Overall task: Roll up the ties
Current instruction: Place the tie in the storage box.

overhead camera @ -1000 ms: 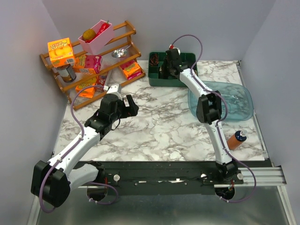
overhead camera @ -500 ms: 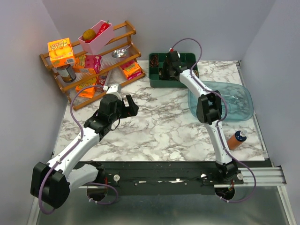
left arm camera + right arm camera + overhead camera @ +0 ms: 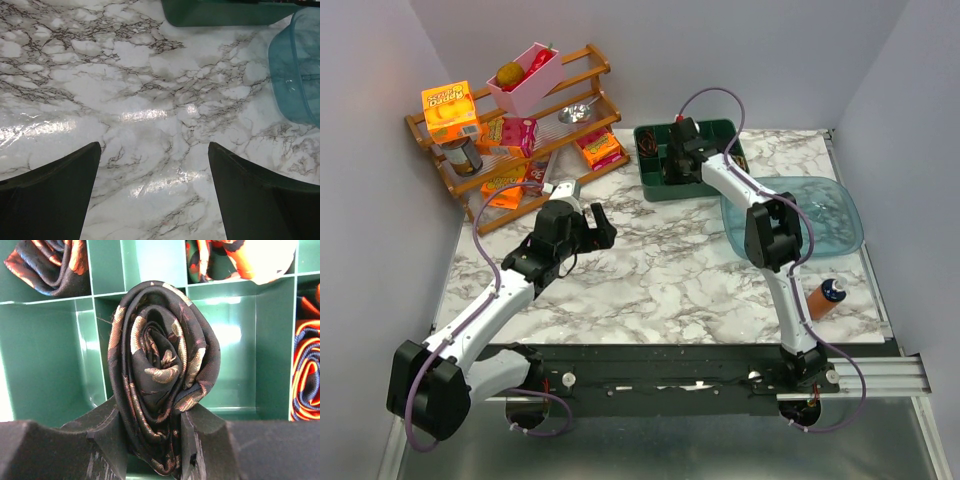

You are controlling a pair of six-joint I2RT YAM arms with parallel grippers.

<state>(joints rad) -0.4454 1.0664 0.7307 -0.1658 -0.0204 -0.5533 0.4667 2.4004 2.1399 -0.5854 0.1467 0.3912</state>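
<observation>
A rolled tie [image 3: 157,365], dark fabric with a tan-gold pattern, is pinched between the fingers of my right gripper [image 3: 155,410]. It hangs just above a divider of the green compartment tray [image 3: 45,355]. Other rolled ties lie in compartments at the top left [image 3: 50,265], top right [image 3: 235,260] and right edge [image 3: 306,375]. From above, the right gripper [image 3: 682,140] is over the tray [image 3: 655,188] at the back of the table. My left gripper [image 3: 582,208] hovers over bare marble, jaws wide open [image 3: 154,146], nothing between them.
A wooden rack [image 3: 582,58] with boxes, a can and a pink bin [image 3: 525,80] stands at the back left. A clear blue bowl [image 3: 815,215] sits right of the tray, and its rim [image 3: 300,75] shows in the left wrist view. An orange bottle [image 3: 823,298] stands near the right edge.
The right gripper has shifted slightly toward the front of the table over the tray, still holding the rolled tie. The left arm has hardly moved.
</observation>
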